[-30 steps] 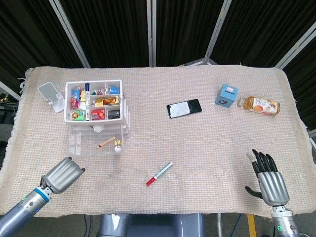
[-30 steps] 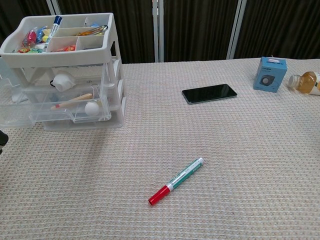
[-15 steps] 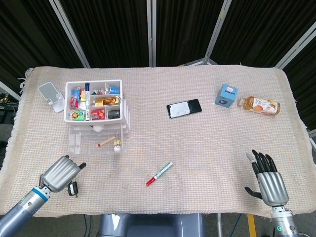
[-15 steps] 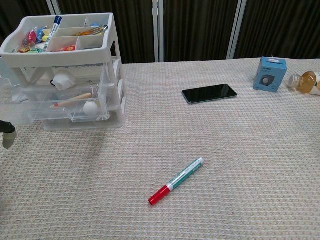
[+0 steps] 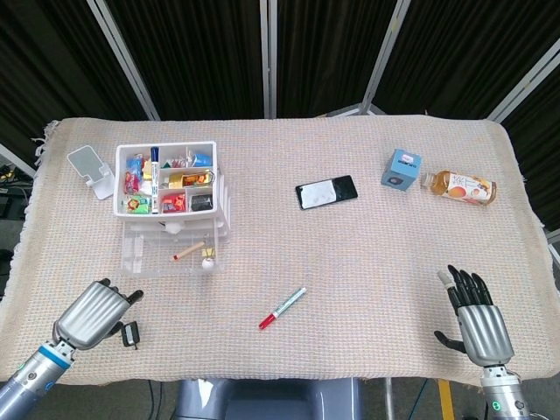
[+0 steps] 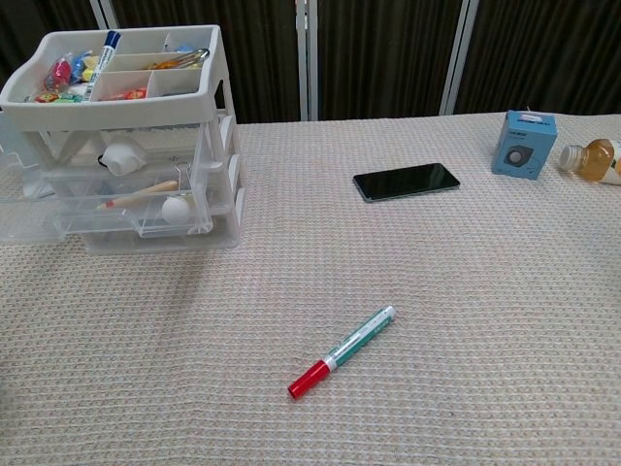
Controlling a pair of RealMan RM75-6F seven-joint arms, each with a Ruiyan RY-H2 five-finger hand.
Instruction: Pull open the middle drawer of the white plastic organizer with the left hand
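Note:
The white plastic organizer (image 5: pixel 166 179) (image 6: pixel 136 107) stands at the left of the table, its top tray full of small items. One clear drawer (image 5: pixel 171 254) (image 6: pixel 116 216) sticks out toward me, holding a wooden stick and a white ball. My left hand (image 5: pixel 90 313) lies near the front left table edge, well short of the drawer, fingers apart and empty. It does not show in the chest view. My right hand (image 5: pixel 475 322) rests open at the front right, holding nothing.
A red-capped green marker (image 5: pixel 282 307) (image 6: pixel 342 350) lies mid-table. Farther back are a black phone (image 5: pixel 325 192) (image 6: pixel 406 181), a blue box (image 5: pixel 401 169) (image 6: pixel 524 142) and a bottle (image 5: pixel 461 186) (image 6: pixel 592 159). A small white stand (image 5: pixel 90 169) sits left of the organizer.
My left hand has risen a little and left the chest view. Its fingers have spread. The right hand has not moved.

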